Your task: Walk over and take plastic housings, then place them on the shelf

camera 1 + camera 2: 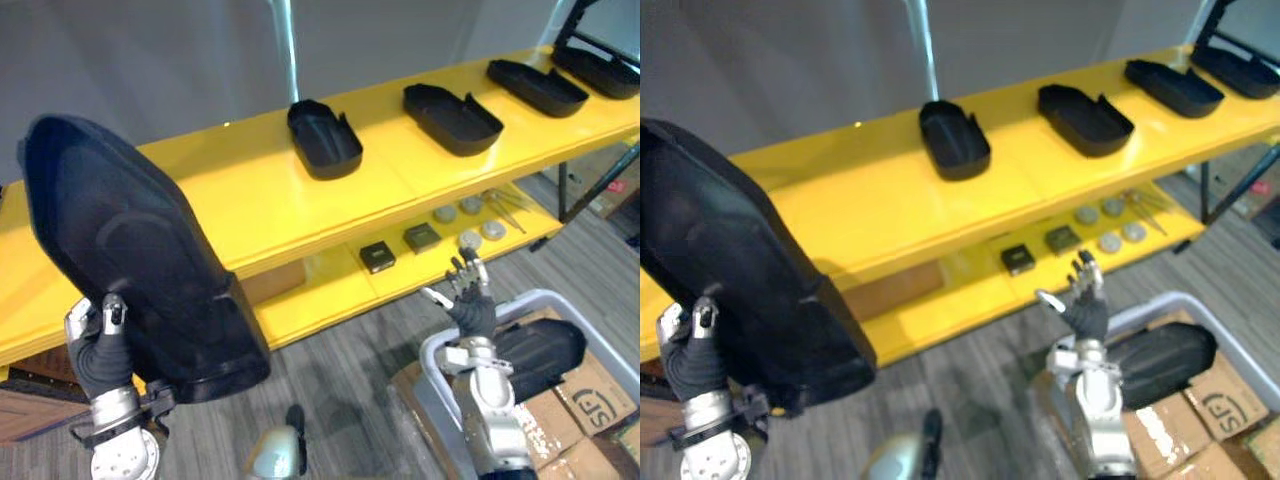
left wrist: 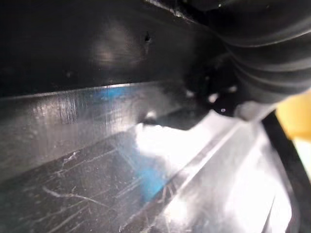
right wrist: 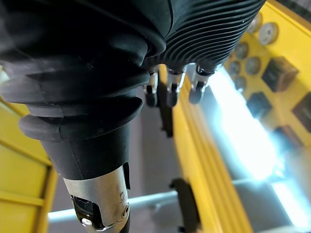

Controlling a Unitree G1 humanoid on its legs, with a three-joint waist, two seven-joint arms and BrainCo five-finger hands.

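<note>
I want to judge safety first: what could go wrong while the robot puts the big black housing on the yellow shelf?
1. The held housing is large, and the left robot hand grips it near its lower end, so it may tip or slip.
2. Lowered onto the shelf, it could knock the nearest placed housing if set too far right.

You can see two small dark blocks [image 1: 377,257] beside a cluster of round grey discs [image 1: 470,207]; a pale bin [image 1: 555,295] stands among cardboard boxes [image 1: 590,385] on grey carpet [image 1: 340,370].
</note>
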